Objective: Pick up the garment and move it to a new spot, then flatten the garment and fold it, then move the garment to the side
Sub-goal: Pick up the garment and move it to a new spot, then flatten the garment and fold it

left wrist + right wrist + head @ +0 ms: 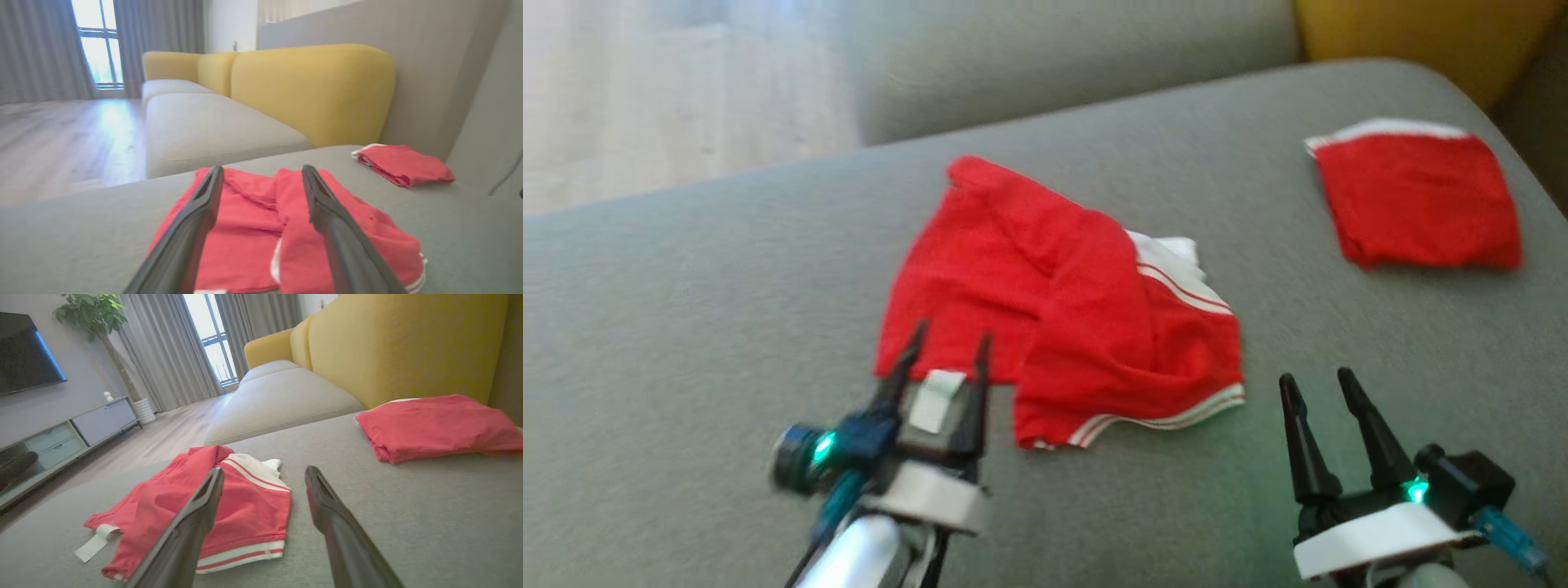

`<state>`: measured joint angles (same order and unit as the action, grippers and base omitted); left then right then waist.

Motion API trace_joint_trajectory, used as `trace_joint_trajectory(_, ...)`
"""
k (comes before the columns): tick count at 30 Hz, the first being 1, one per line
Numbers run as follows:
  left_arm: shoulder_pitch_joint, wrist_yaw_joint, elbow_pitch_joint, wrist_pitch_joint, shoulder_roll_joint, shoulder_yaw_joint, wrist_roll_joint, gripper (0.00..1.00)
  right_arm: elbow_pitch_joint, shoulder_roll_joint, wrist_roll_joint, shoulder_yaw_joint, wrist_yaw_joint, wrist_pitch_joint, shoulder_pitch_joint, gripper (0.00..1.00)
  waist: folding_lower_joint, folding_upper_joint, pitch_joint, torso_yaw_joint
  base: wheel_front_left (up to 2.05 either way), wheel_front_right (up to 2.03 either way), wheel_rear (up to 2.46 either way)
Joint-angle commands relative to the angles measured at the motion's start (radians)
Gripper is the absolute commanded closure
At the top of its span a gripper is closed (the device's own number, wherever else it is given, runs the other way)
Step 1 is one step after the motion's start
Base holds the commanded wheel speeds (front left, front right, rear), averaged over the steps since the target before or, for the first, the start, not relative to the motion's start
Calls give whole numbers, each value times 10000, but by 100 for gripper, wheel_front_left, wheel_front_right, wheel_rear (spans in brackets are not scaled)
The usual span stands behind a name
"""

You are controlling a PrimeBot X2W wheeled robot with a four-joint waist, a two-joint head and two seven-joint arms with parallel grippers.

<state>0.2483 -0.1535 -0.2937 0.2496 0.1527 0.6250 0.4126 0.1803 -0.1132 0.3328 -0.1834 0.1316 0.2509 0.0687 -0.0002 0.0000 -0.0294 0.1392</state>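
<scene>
Fingers on left gripper and right gripper both apart, empty; red shorts crumpled mid sofa seat, look soft, light, floppy, best pinched at striped hem corners.

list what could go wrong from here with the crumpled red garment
1. The garment lies bunched, one layer flopped over another. The open left gripper at its near hem might pinch only the white label or a single layer, so it would drag rather than spread.
2. The folded red garment shares the cushion; sweeping this one that way could knock it.
</scene>
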Motion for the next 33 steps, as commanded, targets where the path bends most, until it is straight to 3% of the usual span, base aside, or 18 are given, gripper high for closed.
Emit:
trace_joint_trajectory(1, -344, -210, 886, 119, 135, -831, -219, 0, -254, 13, -98, -174, -9, 108, -142, 0, 2, 0, 668, -734, 0, 0, 0)
trace_joint_trajectory(8, -2894, -484, 2499, 120, -154, -2571, -964, 0, -208, 142, -289, -19, -9, 108, 345, 0, 2, 0, 1164, -1181, 0, 0, 0)
trace_joint_trajectory(14, -4511, -130, 2903, 121, -576, -3236, -1544, 0, -60, 178, -562, 68, -9, 108, 797, 0, 2, 0, 1404, -1247, 0, 0, 0)
trace_joint_trajectory(26, -5083, 271, 2901, 121, -916, -3826, -2287, 0, -7, 280, -607, 174, -9, 109, 985, 0, 2, 0, 1598, -1147, 0, 0, 0)
trace_joint_trajectory(33, -5122, 146, 2790, 122, -984, -4089, -2576, 0, -8, 281, -635, 171, -9, 109, 979, 0, 2, 0, 1595, -1099, 0, 0, 0)
